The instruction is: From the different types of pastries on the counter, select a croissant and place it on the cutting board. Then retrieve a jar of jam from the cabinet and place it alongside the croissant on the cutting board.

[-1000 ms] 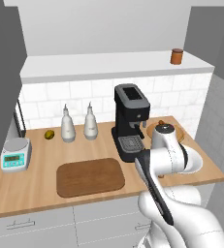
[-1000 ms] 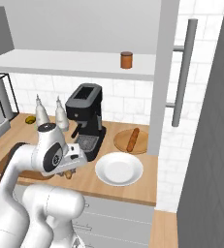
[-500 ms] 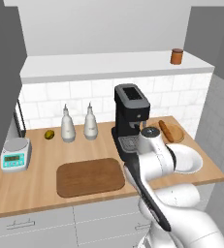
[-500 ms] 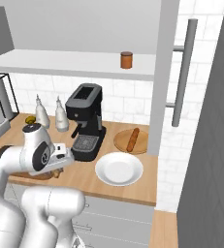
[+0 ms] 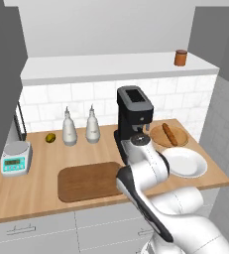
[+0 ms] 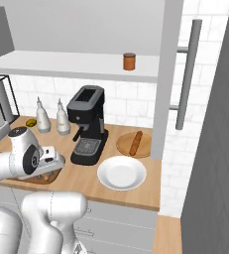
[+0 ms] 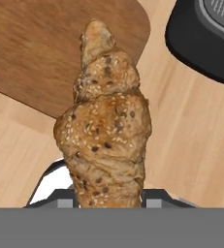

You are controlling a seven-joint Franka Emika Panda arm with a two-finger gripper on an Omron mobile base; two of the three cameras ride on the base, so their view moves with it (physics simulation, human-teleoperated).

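A golden-brown, seeded croissant (image 7: 106,131) lies flat between my gripper's (image 7: 108,196) jaws, which are shut on it. It hangs just above the counter (image 7: 191,140), over the rounded right corner of the dark wooden cutting board (image 7: 40,53). From the left base view, my wrist covers the right edge of the board (image 5: 86,181). The jar of jam (image 5: 181,57), orange-brown with a darker lid, stands on the white shelf above the counter, also seen from the right (image 6: 129,61). The stick-shaped pastry (image 5: 169,134) lies on a round wooden plate.
A black coffee machine (image 5: 133,119) stands right behind the board's right end, its base (image 7: 205,38) close to the croissant. A white plate (image 5: 185,162) is to the right. Two white bottles (image 5: 80,131), a small green fruit (image 5: 50,137) and a scale (image 5: 16,158) are at the back left.
My arm has swung left from beside the white plate to the right end of the cutting board, carrying the croissant with it. The jaws stayed shut.
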